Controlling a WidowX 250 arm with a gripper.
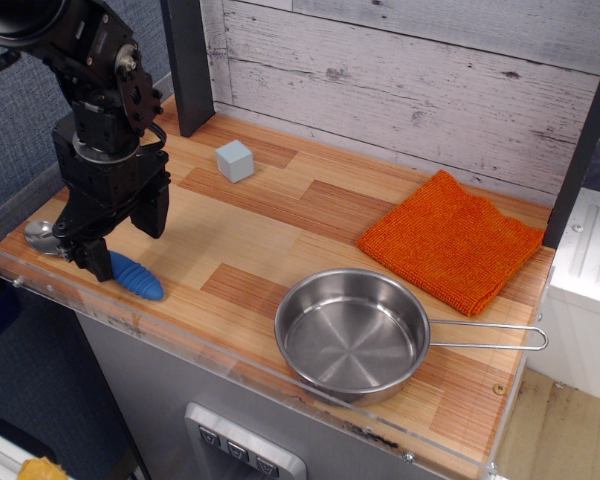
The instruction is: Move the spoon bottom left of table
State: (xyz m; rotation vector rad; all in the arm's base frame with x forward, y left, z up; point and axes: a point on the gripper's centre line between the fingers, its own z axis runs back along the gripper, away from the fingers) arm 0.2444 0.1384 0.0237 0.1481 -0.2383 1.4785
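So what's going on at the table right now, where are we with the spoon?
The black robot arm's end effector is open and sits over the small spoon with the shiny silver bowl and ribbed blue handle, which lies flat at the near-left corner of the wooden plank table. Whether a finger touches the spoon is hard to tell. The grey cube, the orange cloth and the steel pan with the wire handle sit apart from it, elsewhere on the table.

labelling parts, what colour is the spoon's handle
Bright blue; the spoon has a silver bowl. Seen in the observation.image view.
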